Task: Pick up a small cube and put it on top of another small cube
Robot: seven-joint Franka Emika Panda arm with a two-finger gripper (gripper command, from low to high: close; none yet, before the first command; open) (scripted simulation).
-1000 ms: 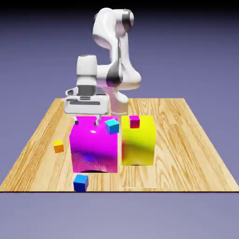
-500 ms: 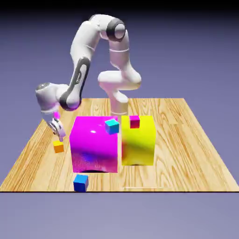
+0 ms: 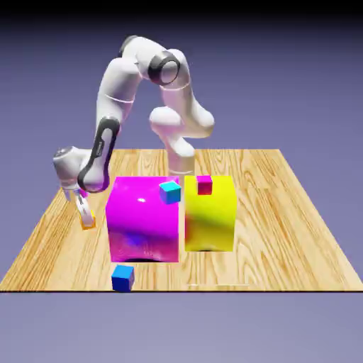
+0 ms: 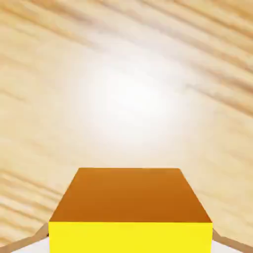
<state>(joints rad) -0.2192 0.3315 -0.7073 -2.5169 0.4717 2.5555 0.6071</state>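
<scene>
As you scan the exterior view, you find the end effector point(image 3: 86, 215) low over the wooden surface point(image 3: 283, 234) at that view's left, clenched on the small orange-yellow cube point(image 3: 88, 222), which shows only partly beside the fingers. You can list a big magenta block point(image 3: 143, 220) just to the cube's right, carrying a small cyan cube point(image 3: 169, 191) at its top corner. A big yellow block point(image 3: 210, 213) stands beside the magenta one, with a small magenta cube point(image 3: 204, 185) on top. A small blue cube point(image 3: 123, 277) sits near the surface's front edge.

Turning to the hand view, you see the orange-yellow cube point(image 4: 131, 212) filling the lower middle, large, between the finger tips point(image 4: 29, 242), which show only as pale slivers at the bottom corners. Blurred wood grain lies beyond.
</scene>
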